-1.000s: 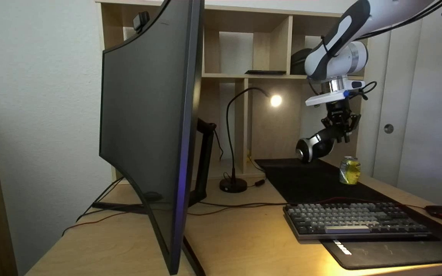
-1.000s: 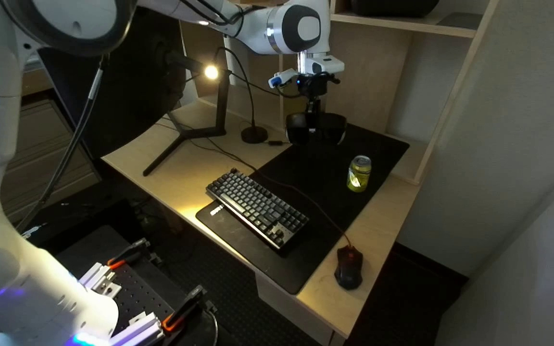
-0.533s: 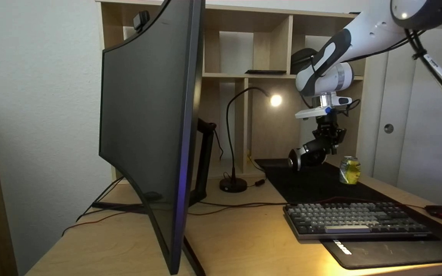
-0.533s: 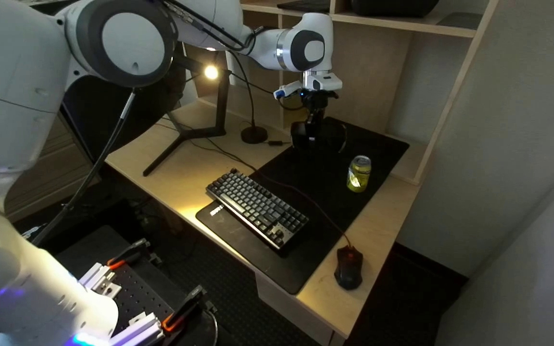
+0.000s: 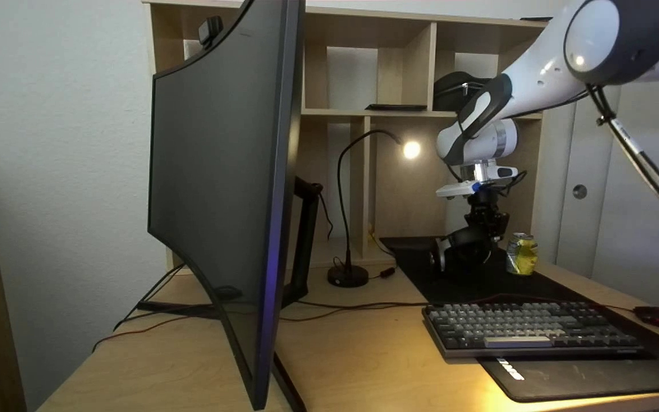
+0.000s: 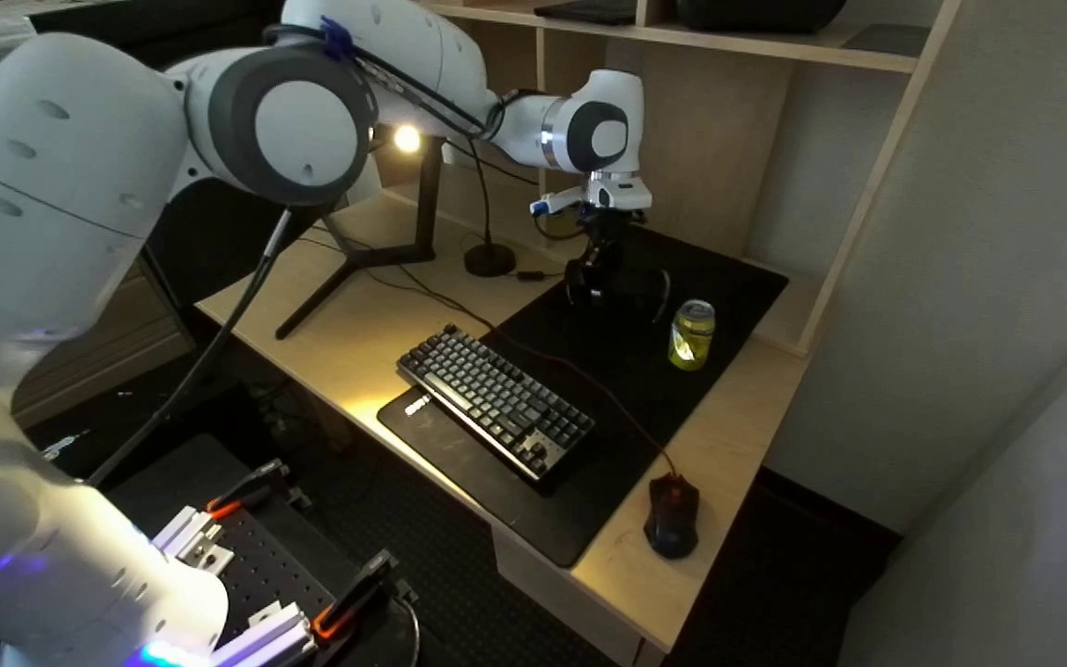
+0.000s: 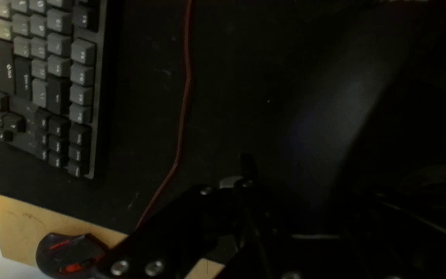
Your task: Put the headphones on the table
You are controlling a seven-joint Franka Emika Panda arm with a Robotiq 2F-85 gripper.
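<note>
The headphones (image 5: 462,250) are black with a silver band near one ear cup. They hang from my gripper (image 5: 494,236) low over the black desk mat, at its far end. In an exterior view the headphones (image 6: 624,292) show dark against the mat under the gripper (image 6: 600,264). I cannot tell whether they touch the mat. In the wrist view the gripper (image 7: 296,186) is dark, its fingers closed on a thin part of the headphones (image 7: 335,120), which is a dim grey surface. The table (image 5: 358,360) is light wood.
A yellow can (image 5: 521,254) stands on the mat (image 6: 533,528) close beside the gripper. A keyboard (image 6: 496,398), a mouse (image 6: 672,516) and its red cable lie nearer the front. A lamp (image 5: 348,276), a large monitor (image 5: 221,171) and a shelf unit (image 5: 407,114) stand around.
The arm has moved down with the headphones held in the gripper, from well above the mat to just over it. The can, keyboard and mouse have not moved.
</note>
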